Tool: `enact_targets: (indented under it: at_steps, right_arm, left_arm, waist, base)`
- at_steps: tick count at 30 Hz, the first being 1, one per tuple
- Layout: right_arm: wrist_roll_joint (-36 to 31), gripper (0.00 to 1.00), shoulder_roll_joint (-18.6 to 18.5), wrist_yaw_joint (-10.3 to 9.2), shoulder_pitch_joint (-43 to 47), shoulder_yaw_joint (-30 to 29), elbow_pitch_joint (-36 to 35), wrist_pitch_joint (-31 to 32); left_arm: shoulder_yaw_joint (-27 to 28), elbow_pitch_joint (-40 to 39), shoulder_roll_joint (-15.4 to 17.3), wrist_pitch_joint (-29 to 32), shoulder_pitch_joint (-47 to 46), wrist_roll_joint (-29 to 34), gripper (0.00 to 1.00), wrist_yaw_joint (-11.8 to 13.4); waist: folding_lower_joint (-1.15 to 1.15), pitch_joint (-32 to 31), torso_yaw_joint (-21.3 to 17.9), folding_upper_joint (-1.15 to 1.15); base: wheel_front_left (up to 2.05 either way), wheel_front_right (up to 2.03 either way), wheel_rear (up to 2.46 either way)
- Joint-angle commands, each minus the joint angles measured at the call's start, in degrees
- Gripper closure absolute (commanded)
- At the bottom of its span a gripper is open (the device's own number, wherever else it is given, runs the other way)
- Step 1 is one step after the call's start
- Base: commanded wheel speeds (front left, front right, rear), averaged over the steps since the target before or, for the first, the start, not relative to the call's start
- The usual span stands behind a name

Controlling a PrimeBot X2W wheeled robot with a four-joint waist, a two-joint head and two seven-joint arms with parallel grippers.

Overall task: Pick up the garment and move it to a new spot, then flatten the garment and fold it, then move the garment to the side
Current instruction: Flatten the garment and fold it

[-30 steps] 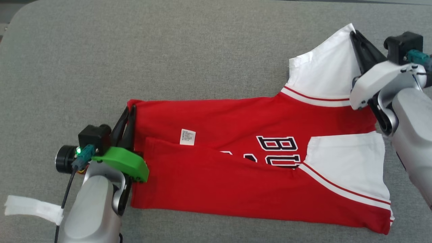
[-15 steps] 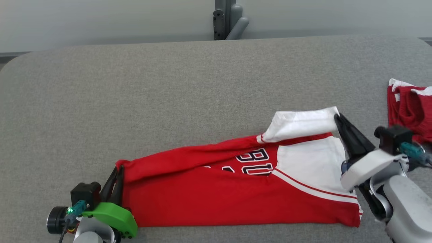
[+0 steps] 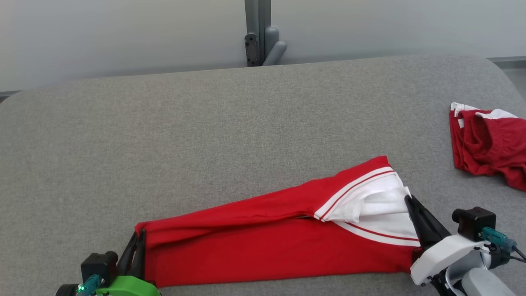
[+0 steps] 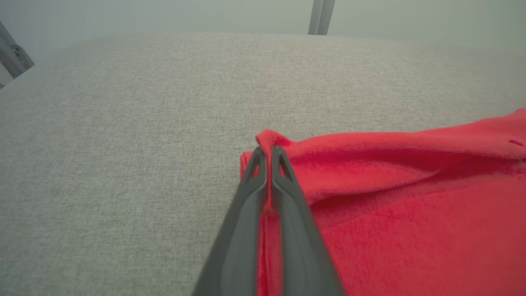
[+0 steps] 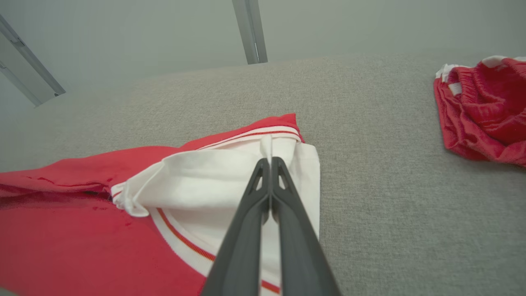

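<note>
Left gripper (image 4: 266, 151): jaws are closed on the red end corner of the jersey (image 4: 411, 213). Right gripper (image 5: 269, 162): jaws are closed on a pinch of the jersey's white sleeve cloth. The jersey is found folded lengthwise into a long band, held between the two grippers along the near side of the grey fabric-covered table (image 3: 205, 135). A second crumpled red garment (image 3: 489, 144) is noted well apart, at the table's right. An upright metal post (image 3: 257, 33) is observed behind the table.
</note>
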Motion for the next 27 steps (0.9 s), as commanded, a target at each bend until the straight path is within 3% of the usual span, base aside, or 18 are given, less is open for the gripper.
enact_targets:
  at_steps: [1, 6, 7, 8, 9, 19, 27]
  right_arm:
    - [0.0, 1.00, 0.2, -0.09, 1.2, -0.8, 0.1, -0.1]
    - [-0.6, 1.00, 1.5, -0.09, 3.1, -1.3, 1.3, -0.1]
    - [-0.1, 1.00, 1.5, -0.09, 3.5, -1.1, 2.4, -0.1]
    - [0.5, 0.75, 1.7, -0.09, 3.3, -1.3, 2.8, -0.1]
    - [0.7, 0.00, 1.7, -0.09, 3.2, -1.5, 3.3, -0.2]
    - [-2.3, 0.00, 2.2, -0.09, 3.3, -8.6, 2.6, -0.2]
    - [-5.6, 0.00, 4.2, -0.09, -2.5, -7.2, 14.8, -0.1]
  left_arm:
    - [0.9, -0.7, -0.3, 0.0, 1.2, 1.0, 1.00, -0.1]
    - [2.1, -1.0, -1.5, 0.0, 3.4, 2.3, 1.00, -0.1]
    - [2.5, -0.4, -1.5, 0.0, 3.6, 2.5, 0.75, -0.1]
    - [3.2, 0.2, -1.5, 0.0, 3.7, 2.9, 0.53, -0.1]
    - [3.9, 0.7, -1.6, 0.0, 3.8, 3.1, 0.00, 0.3]
    - [8.2, -3.0, -3.5, 0.1, 7.2, 6.6, 0.00, 3.0]
    - [7.2, -4.4, -4.1, 0.0, 5.5, 7.7, 0.00, 2.8]
  waist:
    - [0.00, -0.4, -0.1, 0.00]
    - [0.00, -1.0, -0.2, 0.00]
    - [0.00, -1.1, -0.2, 0.00]
    - [0.00, -1.1, -0.2, 0.00]
    - [0.00, -1.2, -0.2, 0.00]
    - [0.00, -1.2, 1.1, 0.00]
    - [0.00, 0.3, 4.4, 0.00]
  base:
    - [0.00, 0.00, 0.00]
    - [0.00, 0.00, 0.00]
    - [0.00, 0.00, 0.00]
    - [0.00, 0.00, 0.00]
    - [0.00, 0.00, 0.00]
    - [0.00, 0.00, 0.00]
    - [0.00, 0.00, 0.00]
